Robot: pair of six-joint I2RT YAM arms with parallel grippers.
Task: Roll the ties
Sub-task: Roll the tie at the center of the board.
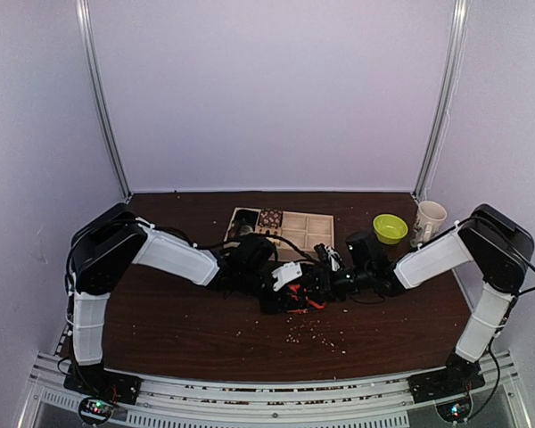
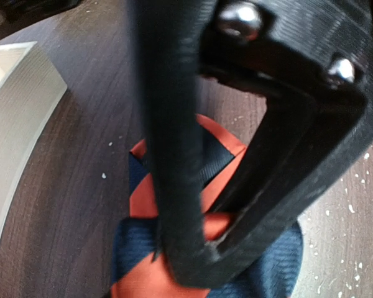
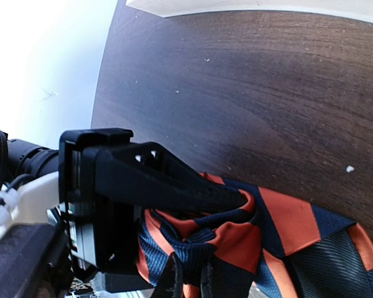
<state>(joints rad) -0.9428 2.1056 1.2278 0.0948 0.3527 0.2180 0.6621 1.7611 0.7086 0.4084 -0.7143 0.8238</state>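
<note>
A red-orange and navy blue diagonally striped fabric necktie [image 3: 280, 217] is seen bunched on the dark brown wooden table [image 3: 267, 93], near its middle. A fold is pinched by the right gripper [image 3: 189, 279]. The bundle is straddled by the left gripper [image 2: 189, 261]; whether it is clamped cannot be told. Risk: the loose coil could be sprung open if one side is released early.
</note>
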